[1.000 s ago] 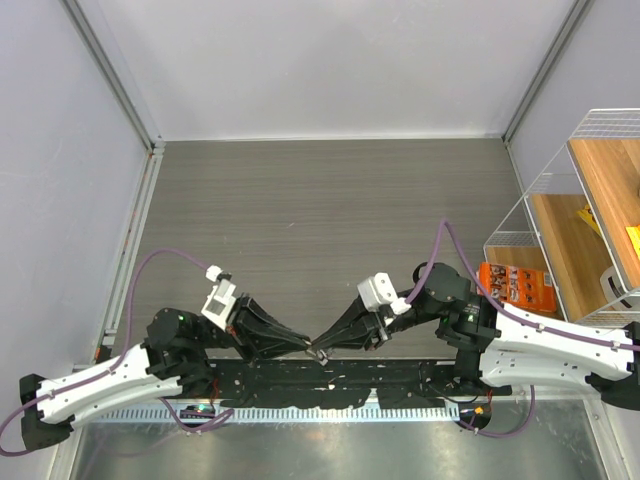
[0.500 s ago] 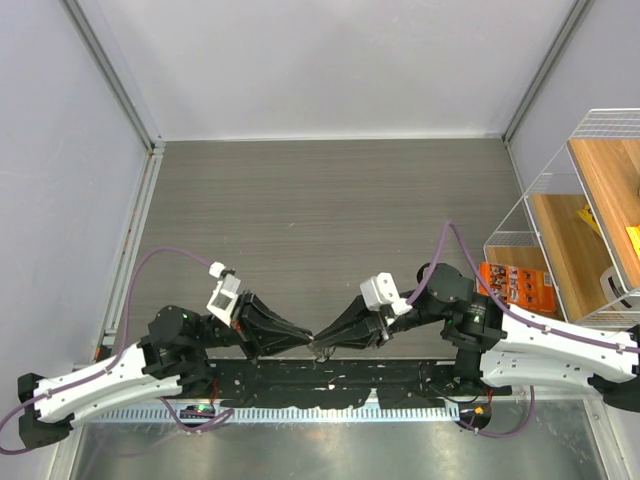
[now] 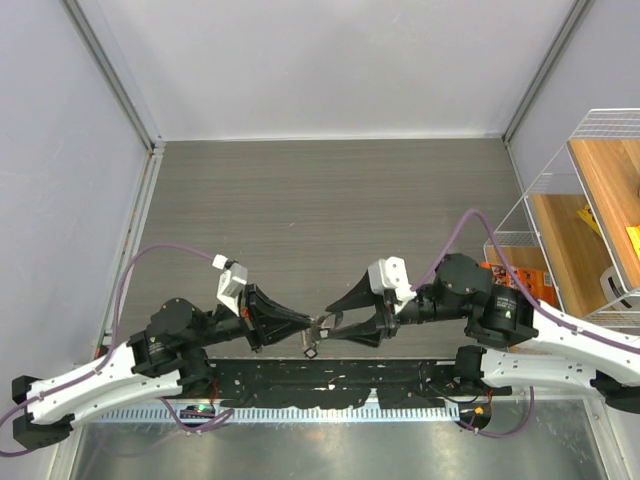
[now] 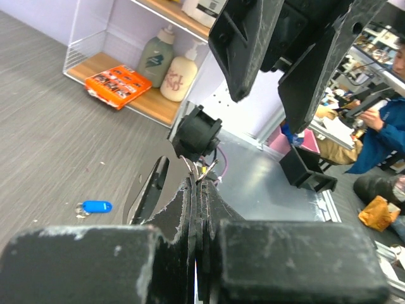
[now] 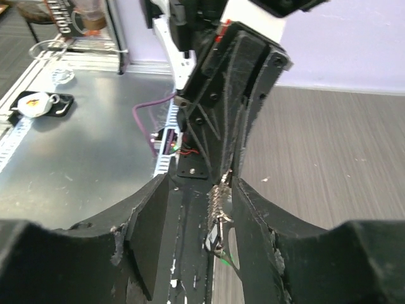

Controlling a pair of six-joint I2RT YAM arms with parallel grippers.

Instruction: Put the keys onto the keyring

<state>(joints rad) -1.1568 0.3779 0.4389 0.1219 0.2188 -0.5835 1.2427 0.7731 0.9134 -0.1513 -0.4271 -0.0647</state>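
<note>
Two grippers meet nose to nose at lower centre of the top view, w/ the keyring (image 5: 220, 201) hanging between them. Left gripper (image 3: 304, 327) is clenched on the ring's wire: in its wrist view the fingers sit pressed flat together and a sliver of silver wire shows at the tip. Right gripper (image 3: 338, 322) is released: its wrist view shows both fingers well apart, w/ the ring dangling in the gap, closer to the finger at frame right and prob. not gripped. Keys (image 5: 216, 239) on the ring hang at lower centre of that view, one w/ a green head; can't count them. One blue key (image 4: 96, 206) tag lies loose on the table (image 3: 300, 220), lower left of the left wrist view, apart from both arms.

Handling, as I judge it: the ring is thin stiff wire, light and slick, so it'll pivot or slip in a pinch if you load it sideways. Take it across the wire, away from the dangling keys, and leave the opening end free. Keys are tiny, light, rigid. Grab the blue tag by its plastic body, which should give more grip than its metal ring. Lying flat, it'll prob. skate as you close, so come down square.
</note>
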